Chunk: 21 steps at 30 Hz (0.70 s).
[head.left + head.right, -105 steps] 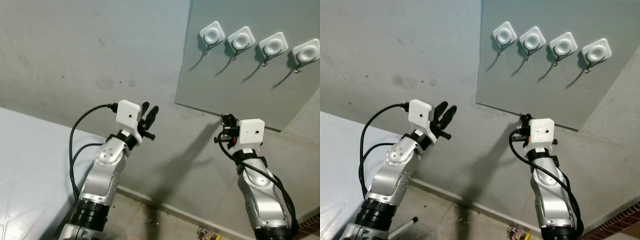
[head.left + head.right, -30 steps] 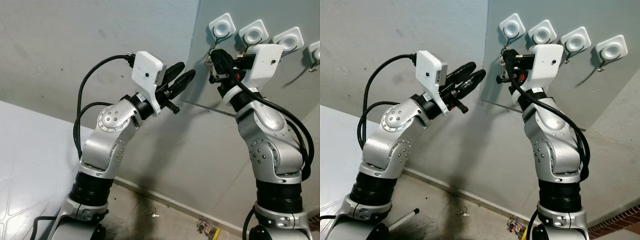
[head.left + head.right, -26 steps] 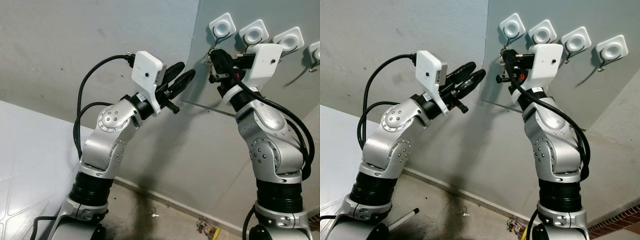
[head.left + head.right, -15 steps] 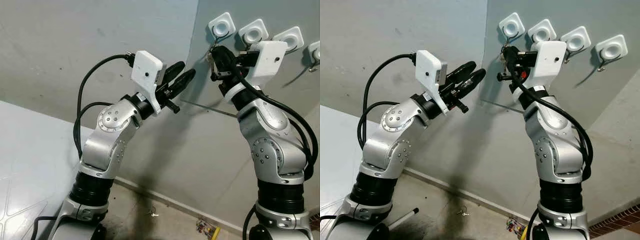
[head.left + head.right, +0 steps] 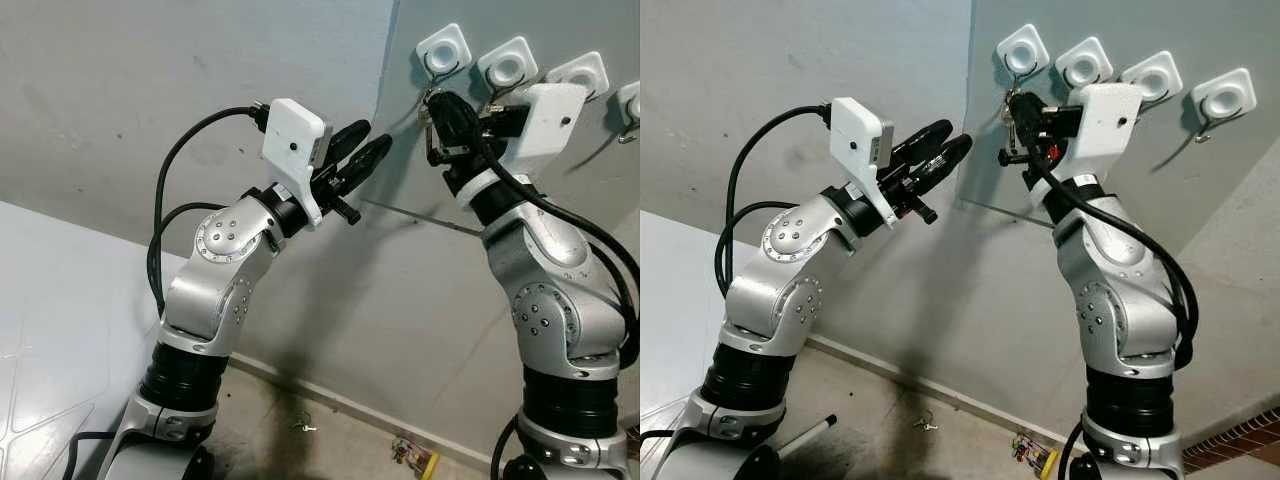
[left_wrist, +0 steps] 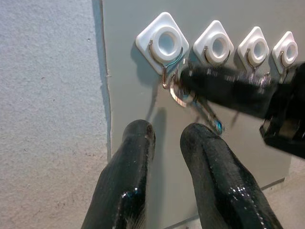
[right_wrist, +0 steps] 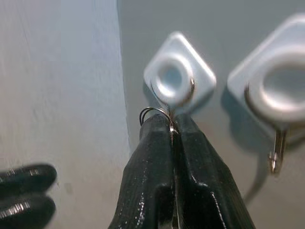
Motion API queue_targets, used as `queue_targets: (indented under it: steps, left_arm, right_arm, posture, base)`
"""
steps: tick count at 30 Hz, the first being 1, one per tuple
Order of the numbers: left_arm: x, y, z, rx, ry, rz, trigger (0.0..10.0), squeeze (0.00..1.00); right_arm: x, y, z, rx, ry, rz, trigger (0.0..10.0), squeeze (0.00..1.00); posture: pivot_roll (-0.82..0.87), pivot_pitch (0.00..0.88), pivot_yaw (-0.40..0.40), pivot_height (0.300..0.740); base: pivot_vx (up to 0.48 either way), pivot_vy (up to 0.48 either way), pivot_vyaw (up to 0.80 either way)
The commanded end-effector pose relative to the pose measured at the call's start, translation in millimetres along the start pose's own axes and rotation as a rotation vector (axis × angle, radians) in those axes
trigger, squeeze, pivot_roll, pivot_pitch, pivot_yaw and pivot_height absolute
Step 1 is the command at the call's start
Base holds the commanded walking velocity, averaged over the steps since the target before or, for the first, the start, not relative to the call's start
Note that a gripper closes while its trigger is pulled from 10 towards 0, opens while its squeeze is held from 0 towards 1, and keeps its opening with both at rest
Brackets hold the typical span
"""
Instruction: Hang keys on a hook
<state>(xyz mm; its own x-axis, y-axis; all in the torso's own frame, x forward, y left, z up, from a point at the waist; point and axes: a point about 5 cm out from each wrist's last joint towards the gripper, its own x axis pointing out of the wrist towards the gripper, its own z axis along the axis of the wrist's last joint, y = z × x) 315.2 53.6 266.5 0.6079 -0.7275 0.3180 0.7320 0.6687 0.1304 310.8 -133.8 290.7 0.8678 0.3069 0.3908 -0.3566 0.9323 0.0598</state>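
A row of several white square hooks sits on a grey wall panel (image 5: 560,190). My right gripper (image 7: 171,125) is raised to the leftmost hook (image 5: 443,52) and is shut on the keys' metal ring (image 7: 155,114). The ring (image 6: 183,95) hangs just under that hook's wire tip (image 6: 164,82), with a blue-tipped key (image 6: 213,121) dangling below. I cannot tell whether the ring is over the wire. My left gripper (image 5: 377,135) is open and holds nothing. It points at the panel's left edge, a short way left of the right gripper (image 5: 1015,105).
Three more white hooks (image 5: 1150,75) continue to the right on the panel. Down on the floor lie a small metal object (image 5: 303,428), a colourful item (image 5: 412,456) and a black-handled stick (image 5: 805,440). A white surface (image 5: 50,300) lies at the left.
Both arms have risen from low to the panel over the last seconds. In the last second the right gripper edged up and right with the ring under the leftmost hook; the left held still.
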Motion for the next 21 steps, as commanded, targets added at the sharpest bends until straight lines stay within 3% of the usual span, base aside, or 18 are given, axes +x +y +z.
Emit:
queue_targets:
  steps: [1, 21]
  left_arm:
    - [3.8, -0.8, 8.9, 0.009, -0.029, -0.011, 10.0, 0.0]
    - [3.7, 3.3, 14.1, 0.003, -0.05, 0.013, 10.0, 0.0]
  right_arm:
    - [0.1, -0.2, 9.0, -0.006, -0.02, 0.0, 10.0, 0.0]
    - [7.2, 6.6, 12.9, 0.017, 0.131, -0.078, 10.0, 0.0]
  posture:
    - [-0.14, 0.078, -0.055, 0.74]
    - [-0.14, 0.085, -0.063, 0.74]
  base:
    - [0.0, 0.0, 0.0]
    - [0.0, 0.0, 0.0]
